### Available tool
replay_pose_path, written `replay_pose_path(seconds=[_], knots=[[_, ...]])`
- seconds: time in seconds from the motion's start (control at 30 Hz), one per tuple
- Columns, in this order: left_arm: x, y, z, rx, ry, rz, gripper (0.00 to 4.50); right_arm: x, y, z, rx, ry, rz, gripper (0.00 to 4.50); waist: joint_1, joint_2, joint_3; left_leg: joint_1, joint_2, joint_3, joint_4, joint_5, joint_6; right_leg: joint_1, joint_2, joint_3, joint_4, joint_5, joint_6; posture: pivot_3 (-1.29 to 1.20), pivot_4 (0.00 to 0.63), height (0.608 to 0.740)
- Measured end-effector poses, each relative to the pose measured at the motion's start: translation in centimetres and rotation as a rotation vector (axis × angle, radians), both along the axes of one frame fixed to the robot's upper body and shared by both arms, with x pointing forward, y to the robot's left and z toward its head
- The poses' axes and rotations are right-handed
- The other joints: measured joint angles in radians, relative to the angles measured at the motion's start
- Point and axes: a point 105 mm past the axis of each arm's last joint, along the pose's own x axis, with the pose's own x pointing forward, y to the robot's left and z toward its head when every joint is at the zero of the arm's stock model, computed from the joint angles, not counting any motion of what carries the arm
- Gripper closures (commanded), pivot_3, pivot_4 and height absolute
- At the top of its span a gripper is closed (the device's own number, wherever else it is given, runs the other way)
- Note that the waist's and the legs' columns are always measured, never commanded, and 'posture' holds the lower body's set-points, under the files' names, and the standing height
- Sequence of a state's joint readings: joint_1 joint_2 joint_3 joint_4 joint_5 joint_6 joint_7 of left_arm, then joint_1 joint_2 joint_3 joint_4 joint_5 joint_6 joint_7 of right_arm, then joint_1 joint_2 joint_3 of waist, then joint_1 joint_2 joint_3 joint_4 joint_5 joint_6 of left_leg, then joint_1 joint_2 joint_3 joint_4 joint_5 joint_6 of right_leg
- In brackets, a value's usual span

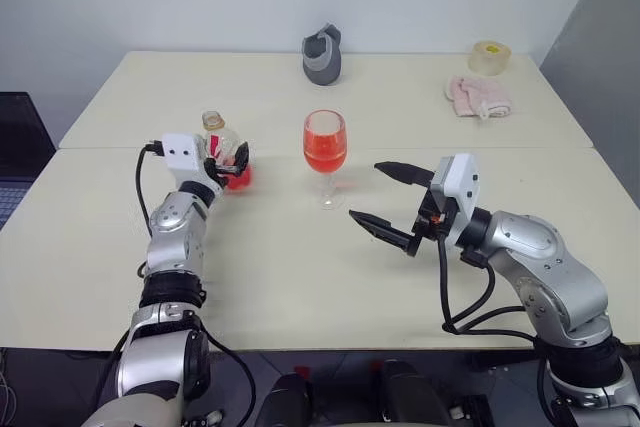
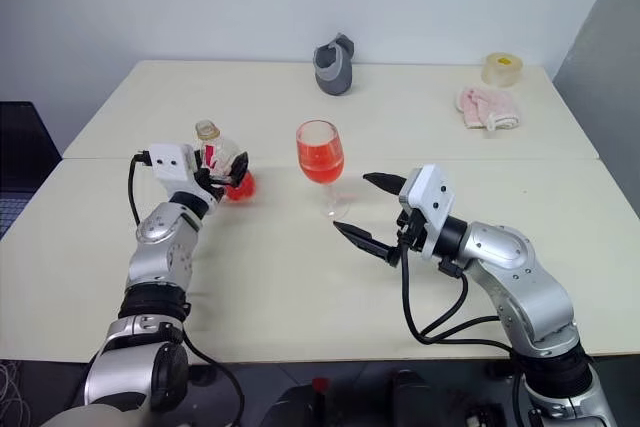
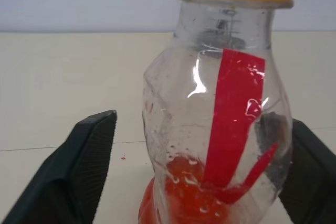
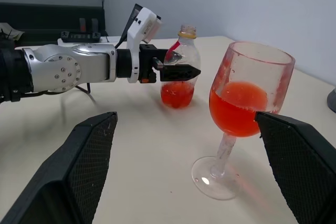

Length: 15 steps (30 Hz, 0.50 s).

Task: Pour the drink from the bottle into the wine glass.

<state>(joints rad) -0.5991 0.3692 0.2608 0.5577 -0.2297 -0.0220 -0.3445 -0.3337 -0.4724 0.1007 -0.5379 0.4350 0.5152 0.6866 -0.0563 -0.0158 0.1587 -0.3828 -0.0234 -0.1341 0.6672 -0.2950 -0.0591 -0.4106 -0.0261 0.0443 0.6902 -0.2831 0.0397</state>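
Observation:
The bottle (image 1: pixel 218 137) is small and clear, with a red label strip and a yellow ring at the neck. It stands upright on the table (image 1: pixel 300 277), left of centre, with a little red drink (image 3: pixel 194 198) at its bottom. My left gripper (image 1: pixel 228 162) is open around its body, and the left wrist view shows a gap between one finger (image 3: pixel 89 156) and the bottle. The wine glass (image 1: pixel 325 142) stands in the middle, about half full of red drink (image 4: pixel 239 106). My right gripper (image 1: pixel 365 190) hovers open just right of the glass, with nothing between its fingers.
A grey object (image 1: pixel 322 55) sits at the table's far edge behind the glass. A roll of tape (image 1: pixel 490 57) and a pink cloth (image 1: pixel 478 97) lie at the back right. A seam crosses the table behind the bottle and glass.

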Motion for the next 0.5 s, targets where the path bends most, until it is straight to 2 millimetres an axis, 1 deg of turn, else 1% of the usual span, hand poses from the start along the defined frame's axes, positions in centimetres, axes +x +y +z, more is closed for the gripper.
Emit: replay_pose_path(seconds=[0.2, 0.3, 0.4, 0.5], knots=[[-1.8, 0.3, 0.1, -0.009, 0.016, 0.017, 0.04, 0.1, -0.2, -0.3, -0.008, 0.006, -0.015, 0.00, 0.002, 0.000, 0.000, 0.000, 0.001, 0.000, 0.000, 0.000, 0.000, 0.000, 0.000, 0.000, 0.000, 0.000, 0.000, 0.00, 0.150, 0.740], [-3.1, 0.0, 0.3, -0.017, 0.028, 0.007, 0.04, -0.1, -0.5, -0.5, -0.018, 0.012, -0.023, 0.00, 0.002, 0.000, 0.000, 0.000, 0.001, 0.000, -0.001, 0.000, 0.000, 0.001, -0.001, 0.000, -0.001, 0.000, 0.000, 0.00, 0.150, 0.740], [-4.8, 0.0, -0.8, -0.042, 0.082, 0.017, 0.04, -0.4, -1.1, -1.3, -0.026, 0.041, -0.038, 0.00, 0.003, 0.000, 0.000, 0.001, 0.002, 0.000, -0.001, 0.000, 0.000, 0.001, -0.002, 0.000, -0.001, 0.000, 0.000, 0.00, 0.150, 0.740], [-6.5, -0.1, -1.9, -0.072, 0.146, 0.043, 0.04, -0.8, -2.2, -1.7, -0.041, 0.058, -0.073, 0.00, 0.008, 0.000, 0.000, 0.001, 0.002, -0.001, -0.001, -0.001, 0.001, 0.002, -0.002, 0.000, -0.002, 0.000, 0.000, 0.00, 0.150, 0.740]])
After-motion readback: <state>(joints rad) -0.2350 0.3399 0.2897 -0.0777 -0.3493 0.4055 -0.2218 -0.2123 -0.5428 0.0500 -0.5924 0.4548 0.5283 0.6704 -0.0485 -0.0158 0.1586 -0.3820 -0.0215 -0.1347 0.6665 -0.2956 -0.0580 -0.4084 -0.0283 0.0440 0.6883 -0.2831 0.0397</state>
